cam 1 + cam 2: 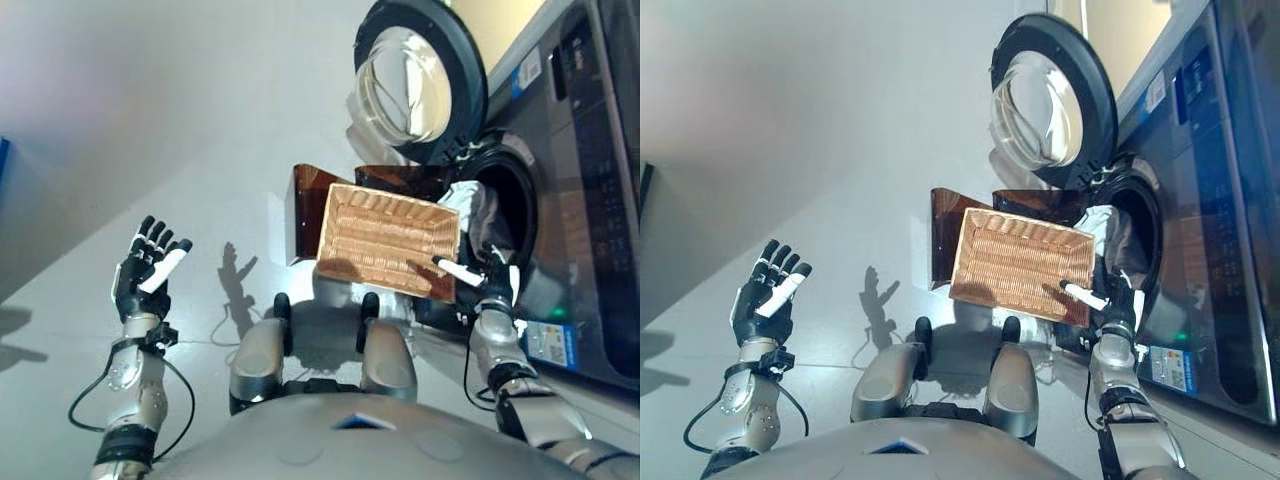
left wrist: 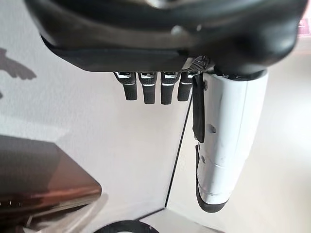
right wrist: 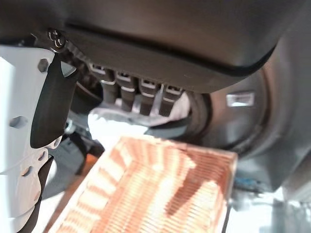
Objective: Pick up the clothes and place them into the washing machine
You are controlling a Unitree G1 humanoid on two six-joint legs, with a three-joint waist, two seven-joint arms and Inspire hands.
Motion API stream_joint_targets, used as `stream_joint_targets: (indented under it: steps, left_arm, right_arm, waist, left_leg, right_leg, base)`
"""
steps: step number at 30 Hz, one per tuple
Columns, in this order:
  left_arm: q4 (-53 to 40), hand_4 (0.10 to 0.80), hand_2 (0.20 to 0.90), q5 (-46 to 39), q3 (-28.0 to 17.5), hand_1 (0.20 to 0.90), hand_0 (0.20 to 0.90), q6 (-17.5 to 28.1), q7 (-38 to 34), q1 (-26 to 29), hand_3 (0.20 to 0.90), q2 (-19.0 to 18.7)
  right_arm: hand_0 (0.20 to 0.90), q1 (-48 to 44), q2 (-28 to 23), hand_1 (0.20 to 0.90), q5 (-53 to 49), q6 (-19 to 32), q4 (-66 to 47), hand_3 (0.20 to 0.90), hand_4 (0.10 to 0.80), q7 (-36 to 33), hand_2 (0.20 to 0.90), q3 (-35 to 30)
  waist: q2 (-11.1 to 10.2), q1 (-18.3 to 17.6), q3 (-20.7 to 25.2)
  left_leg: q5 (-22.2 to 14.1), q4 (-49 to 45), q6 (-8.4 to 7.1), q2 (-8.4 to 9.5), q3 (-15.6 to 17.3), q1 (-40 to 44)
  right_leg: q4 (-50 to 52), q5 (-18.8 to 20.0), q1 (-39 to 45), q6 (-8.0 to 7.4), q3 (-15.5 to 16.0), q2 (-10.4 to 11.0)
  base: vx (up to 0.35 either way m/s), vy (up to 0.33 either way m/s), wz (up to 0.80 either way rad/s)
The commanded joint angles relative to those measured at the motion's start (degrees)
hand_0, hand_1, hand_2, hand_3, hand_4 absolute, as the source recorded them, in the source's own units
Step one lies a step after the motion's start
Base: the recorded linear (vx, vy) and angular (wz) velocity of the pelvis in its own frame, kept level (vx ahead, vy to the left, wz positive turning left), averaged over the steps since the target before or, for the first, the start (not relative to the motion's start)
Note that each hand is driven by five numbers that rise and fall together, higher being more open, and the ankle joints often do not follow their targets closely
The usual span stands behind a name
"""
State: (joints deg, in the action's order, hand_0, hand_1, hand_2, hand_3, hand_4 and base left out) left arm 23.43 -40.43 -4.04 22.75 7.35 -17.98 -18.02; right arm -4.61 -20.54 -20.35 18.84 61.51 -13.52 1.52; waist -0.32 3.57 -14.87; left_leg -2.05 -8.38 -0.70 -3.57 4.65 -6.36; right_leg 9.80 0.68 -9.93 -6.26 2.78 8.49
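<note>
Overhead, in the left eye view, the right hand [image 1: 489, 283] hangs just in front of the washing machine [image 1: 585, 190], its fingers straight and its white-covered thumb reaching out over the near corner of a woven basket [image 1: 385, 240]; whether the thumb touches the rim cannot be told. Beyond that hand, pale clothes [image 1: 478, 205] lie bunched inside the drum opening, and the round glass door [image 1: 420, 75] stands swung open farther off. A brown stand [image 1: 305, 210] sits against the far side of the basket. The left hand [image 1: 148, 268] is raised well away on the other side, fingers spread and holding nothing, above the pale floor [image 1: 150, 120]. The right eye view repeats this layout, with the right hand [image 1: 1112, 305] at the basket [image 1: 1018, 262] corner and the clothes [image 1: 1110, 228] in the drum. Seen from the left wrist, that hand [image 2: 160, 87] shows straight fingers and an extended thumb over bare floor, with the brown stand [image 2: 43, 182] off to one side. Seen from the right wrist, the right hand's [image 3: 141, 94] fingers are extended with nothing in them, the basket [image 3: 155, 189] directly below, and the clothes [image 3: 116, 124] just past the fingertips at the drum mouth.
</note>
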Motion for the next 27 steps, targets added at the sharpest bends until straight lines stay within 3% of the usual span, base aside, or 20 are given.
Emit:
stream_joint_targets:
  steps: [1,11,27]
  left_arm:
    - [-1.2,0.800,0.900,1.2,-5.1,0.900,0.900,4.0,0.6,-0.8,0.900,-0.6]
    - [6.7,0.800,0.900,7.6,-4.0,0.900,0.900,3.7,-0.9,0.1,0.900,1.4]
    - [14.7,0.800,0.900,10.5,-1.1,0.900,0.900,3.7,-3.4,4.4,0.900,2.6]
  right_arm:
    - [0.900,1.1,-0.3,0.900,-2.8,4.6,-2.5,0.900,0.800,0.6,0.900,-2.4]
    - [0.900,9.7,3.7,0.900,-5.5,5.3,-7.4,0.900,0.800,4.3,0.900,-3.1]
    - [0.900,9.3,8.4,0.900,-8.8,5.2,-5.3,0.900,0.800,4.5,0.900,-2.1]
  waist:
    - [-1.0,-0.3,4.9]
    - [-2.9,-1.9,10.3]
    - [-3.1,-2.7,14.2]
  left_leg:
    - [3.3,3.5,-1.09,-0.28,0.0,-0.6]
    - [4.8,11.1,-1.48,-0.60,2.0,6.9]
    - [5.5,13.4,-1.87,-0.26,2.9,8.4]
  right_leg:
    - [0.4,-0.7,1.1,-1.32,1.9,-0.3]
    - [-5.6,1.0,6.9,-1.90,1.7,-1.2]
    - [-9.2,3.4,9.0,-2.46,2.0,-0.9]
  base:
    - [0.095,-0.006,-0.01]
    - [0.080,0.012,-0.08]
    - [0.001,0.011,-0.02]
